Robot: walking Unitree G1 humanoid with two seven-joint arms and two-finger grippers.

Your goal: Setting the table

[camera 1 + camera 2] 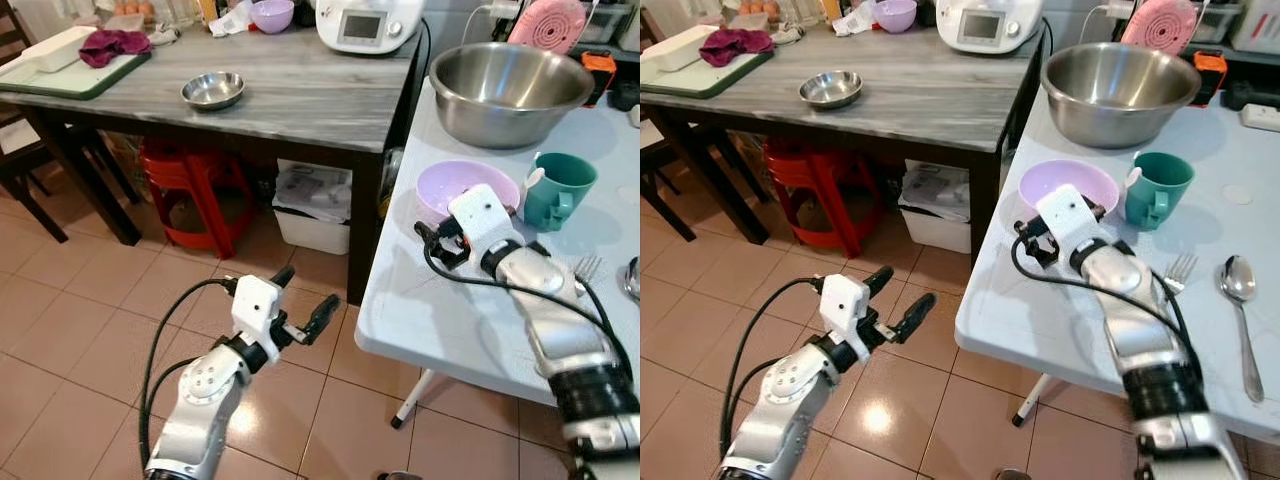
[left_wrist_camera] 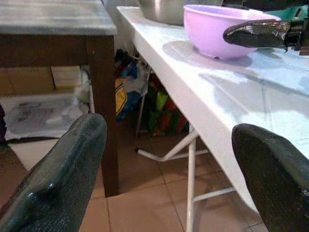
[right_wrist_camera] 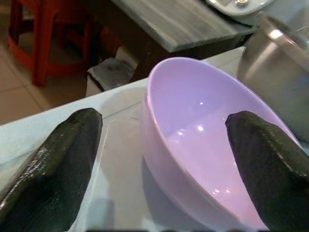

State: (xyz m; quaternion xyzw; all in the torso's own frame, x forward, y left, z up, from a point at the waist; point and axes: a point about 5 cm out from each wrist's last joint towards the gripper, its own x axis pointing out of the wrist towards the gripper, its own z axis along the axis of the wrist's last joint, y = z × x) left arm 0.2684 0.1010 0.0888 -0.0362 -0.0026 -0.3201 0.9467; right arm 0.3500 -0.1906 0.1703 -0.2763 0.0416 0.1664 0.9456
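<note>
Several pieces are already out on the white table [image 1: 1040, 320]: lilac bowl [image 1: 1070, 185] near its front-left edge, teal mug [image 1: 1160, 190] just beside it, fork [image 1: 1178, 270] and spoon [image 1: 1240, 285] further toward the right edge, big steel bowl [image 1: 1118, 90] at the back. My right gripper [image 3: 159, 145] is spread wide, one finger outside the lilac bowl's rim, the other over its inside; no grip yet. My left gripper [image 1: 300, 300] hangs open over the floor, holding nothing. I judge the setting part done: the bowl still wants placing.

Lilac bowl [image 1: 1065, 183] near rim behind right pincer [image 1: 1064, 222], fork [image 1: 1178, 271] handle under forearm
</note>
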